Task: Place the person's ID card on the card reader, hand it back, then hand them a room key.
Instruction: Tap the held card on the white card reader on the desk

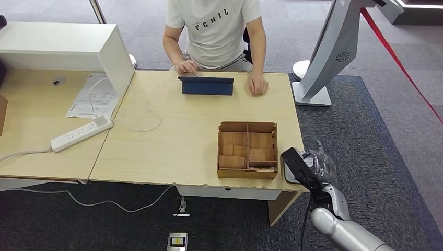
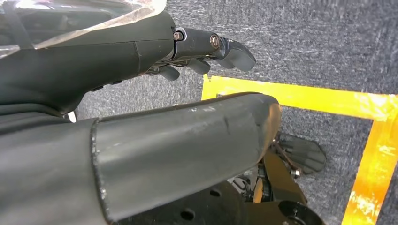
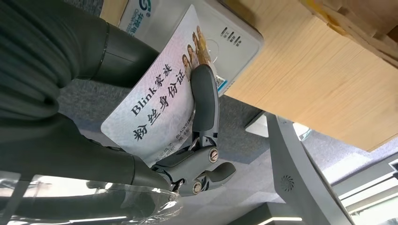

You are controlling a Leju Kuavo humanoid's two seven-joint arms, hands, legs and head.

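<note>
Hovering at the lower right of the head view, the right robot hand [image 1: 305,170] overlaps the pale wooden worktop [image 1: 172,146] corner. Left wrist view: the left robot hand [image 2: 206,51] hangs empty, fingers extended, over grey carpet. Right wrist view: fingers [image 3: 204,101] pinch the pink-white printed ID card [image 3: 159,93] beside the white box-shaped card reader [image 3: 234,35].

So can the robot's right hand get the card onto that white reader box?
Probably yes. The right hand holds the ID card right by the white card reader at the table's near corner. Nothing sits between them, and the wooden box stands off to one side.
</note>
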